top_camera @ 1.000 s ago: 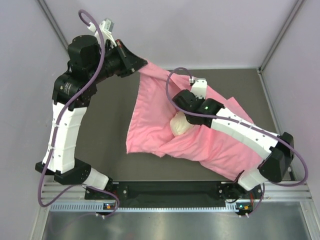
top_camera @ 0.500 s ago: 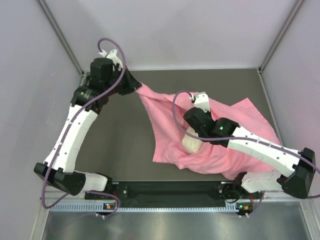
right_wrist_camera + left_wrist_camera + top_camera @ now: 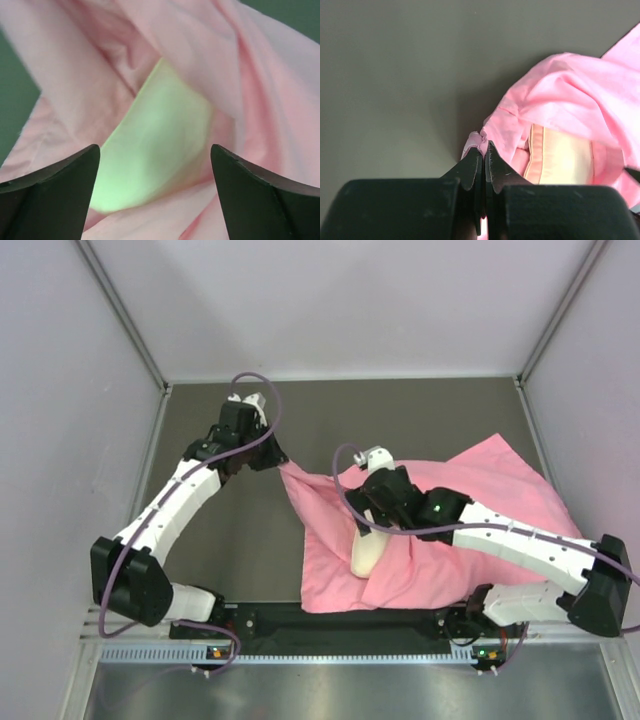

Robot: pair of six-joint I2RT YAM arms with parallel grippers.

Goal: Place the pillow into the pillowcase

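I saw only a cream patch of the pillow (image 3: 366, 552); the pillowcase (image 3: 480, 480) covered the rest. The right end effector (image 3: 155, 148) was cut off by its wrist view's lower edge, and the fabric there was blurred.

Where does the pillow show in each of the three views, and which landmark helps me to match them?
Top external: the pillow is a small cream patch below the centre, just under the right arm's wrist.
Left wrist: it lies at the lower right, among pink folds.
Right wrist: it fills the centre of the picture.
Shared landmark: the pink pillowcase, which lies around the pillow in every view.
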